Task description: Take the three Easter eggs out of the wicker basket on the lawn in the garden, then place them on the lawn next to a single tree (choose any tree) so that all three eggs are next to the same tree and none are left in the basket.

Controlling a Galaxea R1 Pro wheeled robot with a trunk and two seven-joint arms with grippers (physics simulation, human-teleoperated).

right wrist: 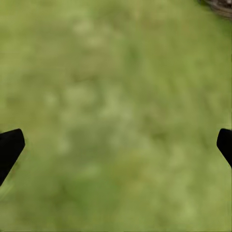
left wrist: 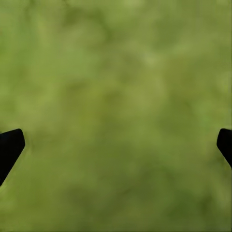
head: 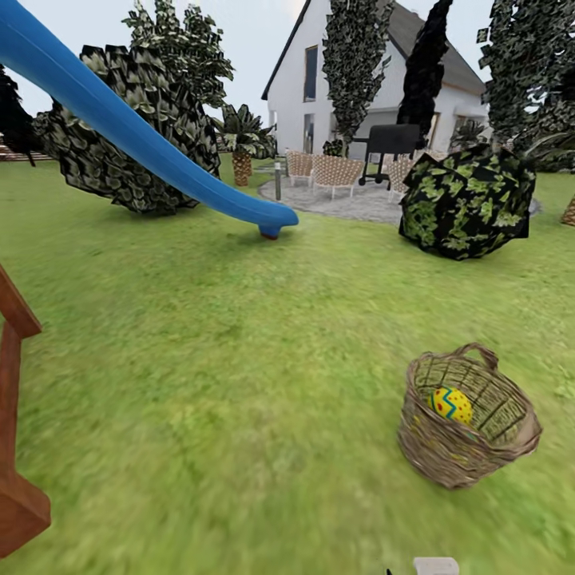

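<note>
Egg point(head: 451, 404) in wicker basket point(head: 467, 447) on lawn point(head: 239, 359): smooth, rounded, probably slippery; grip across middle. Left pincer point(left wrist: 116, 145), right pincer point(right wrist: 116, 145) wide, empty.

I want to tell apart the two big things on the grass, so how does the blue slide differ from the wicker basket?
The slide is smooth, solid blue; the basket is brown, see-through weave. The slide is long and slopes down to the lawn; the basket is round and stands slightly tilted. The basket holds a painted yellow egg; the slide carries nothing. Both rest on the lawn.
</note>
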